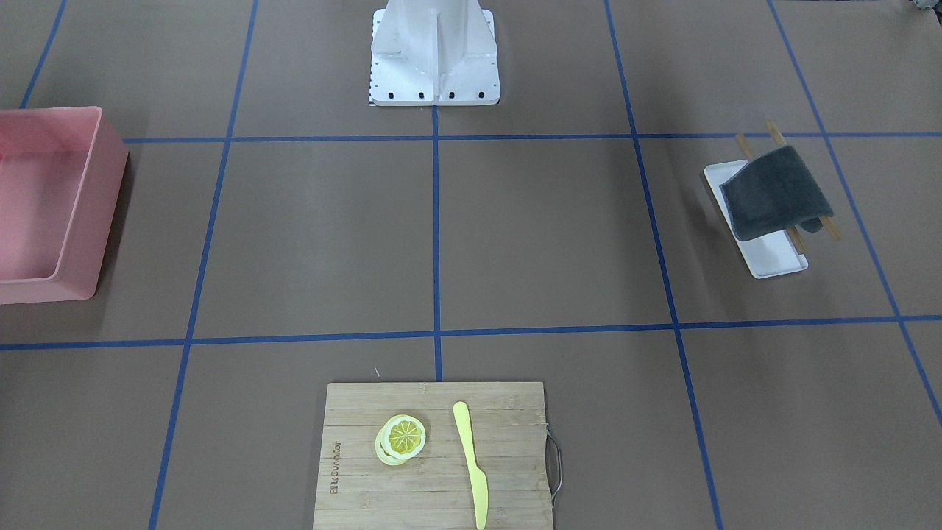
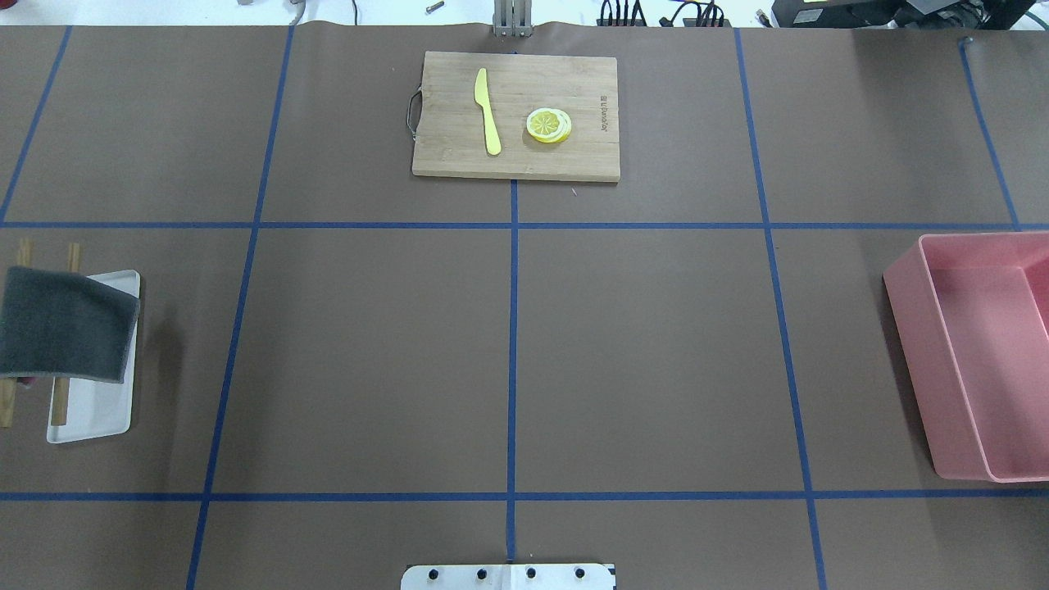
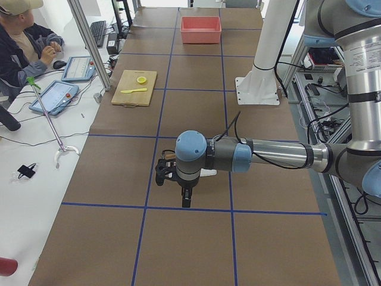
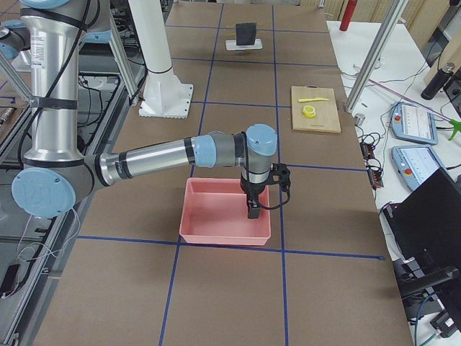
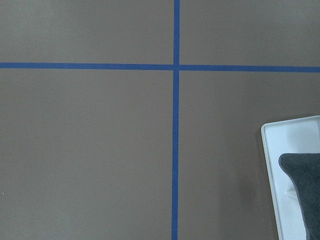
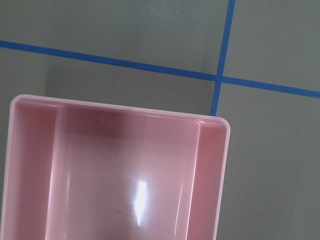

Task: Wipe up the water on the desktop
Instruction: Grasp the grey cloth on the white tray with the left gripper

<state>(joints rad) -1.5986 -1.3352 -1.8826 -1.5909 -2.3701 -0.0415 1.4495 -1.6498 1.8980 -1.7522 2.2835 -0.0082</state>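
The desktop (image 2: 639, 344) is a flat brown surface crossed by blue tape lines; I see no distinct water patch on it. A dark grey cloth (image 1: 776, 193) hangs over two wooden sticks on a white tray (image 1: 773, 259); it also shows in the overhead view (image 2: 65, 324) and the left wrist view (image 5: 306, 192). My left gripper (image 3: 186, 201) points down beside that tray, and I cannot tell whether it is open or shut. My right gripper (image 4: 252, 213) hangs over the pink bin (image 4: 223, 213), and I cannot tell its state either. No fingers show in either wrist view.
A bamboo cutting board (image 2: 516, 160) at the far middle carries lemon slices (image 2: 548, 125) and a yellow knife (image 2: 488, 111). The pink bin (image 2: 975, 352) stands on my right. The white robot pedestal (image 1: 434, 51) stands at the near middle. An operator (image 3: 24, 42) sits beyond the table.
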